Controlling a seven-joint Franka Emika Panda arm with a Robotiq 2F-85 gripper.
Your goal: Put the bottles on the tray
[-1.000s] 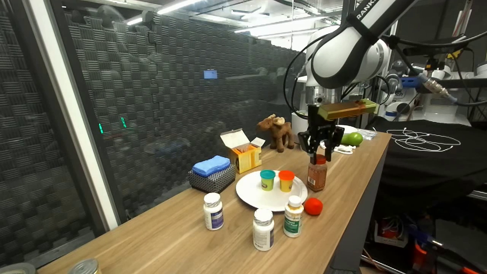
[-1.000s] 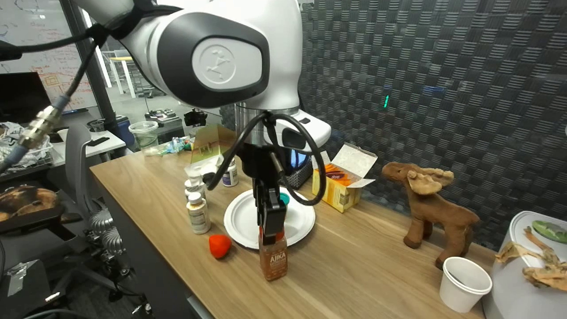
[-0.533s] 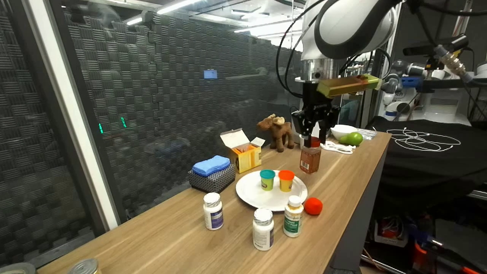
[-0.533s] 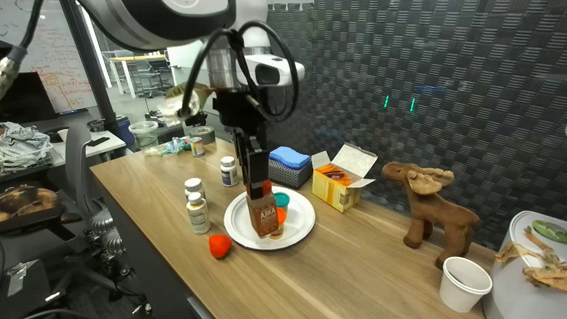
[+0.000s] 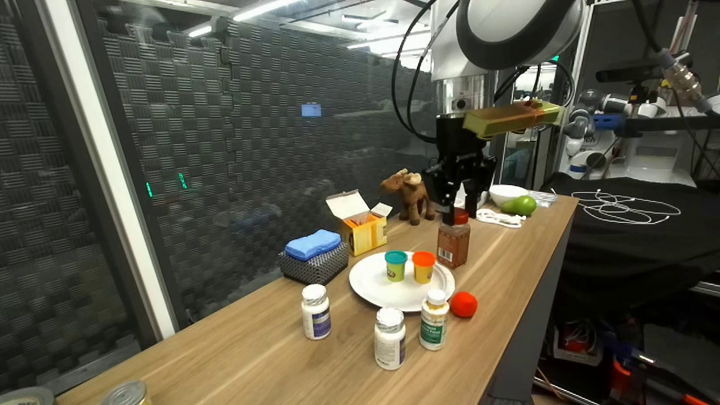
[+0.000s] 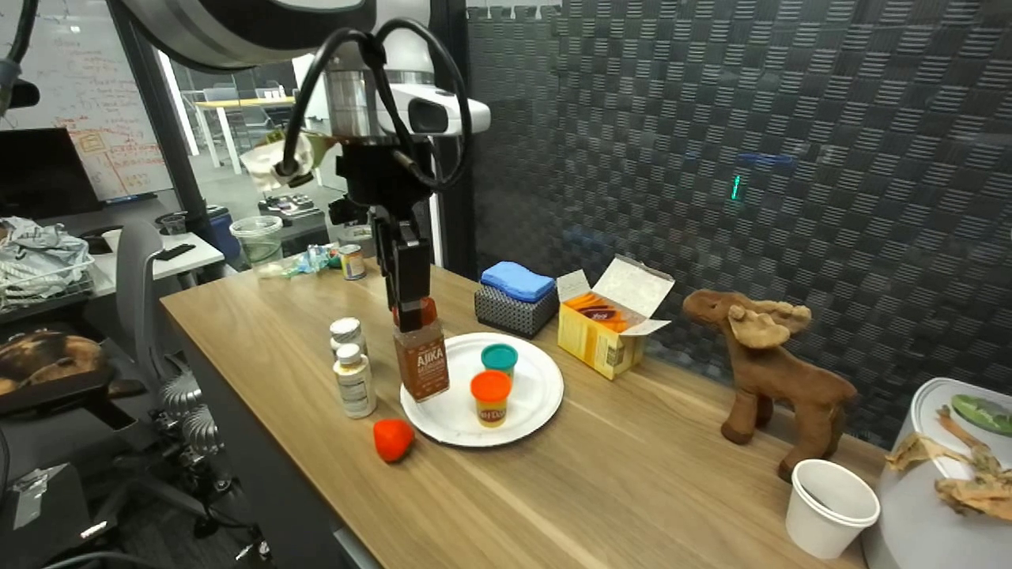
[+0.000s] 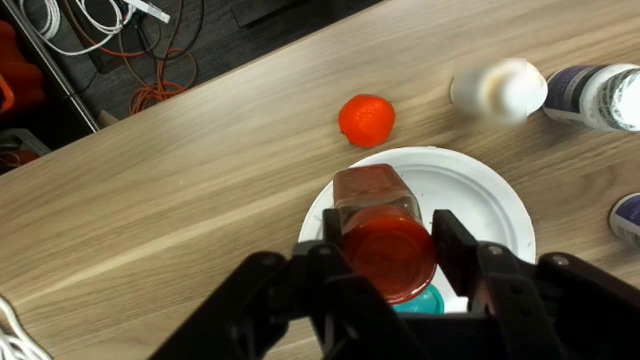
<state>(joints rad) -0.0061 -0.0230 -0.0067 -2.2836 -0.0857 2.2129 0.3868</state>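
My gripper [image 5: 460, 214] is shut on the red cap of a reddish-brown square bottle [image 6: 423, 359]. The held bottle hangs tilted and overlaps the rim of the round white tray [image 6: 538, 399] in an exterior view and the wrist view [image 7: 372, 185]; its exact height is unclear. The tray bears a green tub with a teal lid [image 5: 395, 267] and a yellow tub with an orange lid [image 5: 423, 268]. Three white bottles stand on the table: one with a purple label [image 5: 316, 315], one with a pale label [image 5: 389, 340], one with a green label [image 5: 433, 323].
A red round object [image 5: 463, 305] lies beside the tray. A dark box with a blue cloth [image 5: 313, 256], an open yellow box [image 5: 365, 230] and a brown toy moose [image 6: 771, 371] stand along the wall. White cups [image 6: 830, 506] stand near the moose.
The red-capped bottle has been lifted from the table beside the tray and carried, in the gripper, toward the tray and the white bottles. The other things have stayed put.
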